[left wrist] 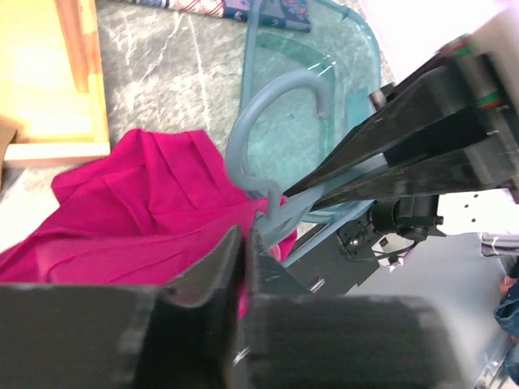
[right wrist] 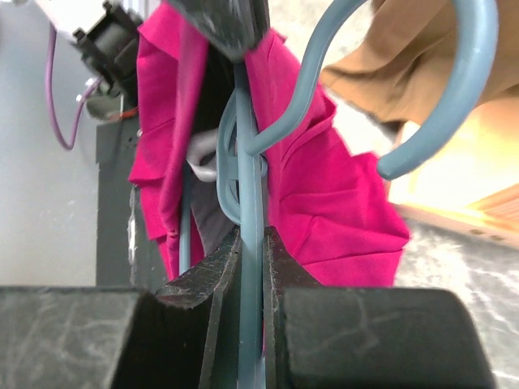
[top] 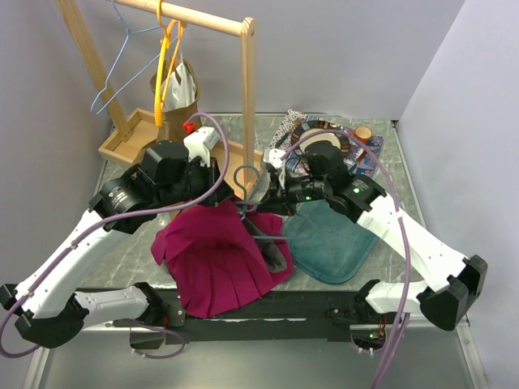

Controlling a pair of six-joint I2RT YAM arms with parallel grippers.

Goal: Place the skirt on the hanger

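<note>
Though askew, hanger hook toward rack

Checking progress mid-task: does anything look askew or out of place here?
The magenta skirt is held up over the table by the left gripper beside the teal bin, not hung on the grey-blue hanger that the right gripper clamps. Nothing else stands out.

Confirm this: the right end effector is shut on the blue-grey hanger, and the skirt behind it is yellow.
Not quite: the skirt is magenta, not yellow, as the right wrist view shows. The right end effector is indeed shut on the blue-grey hanger.
</note>
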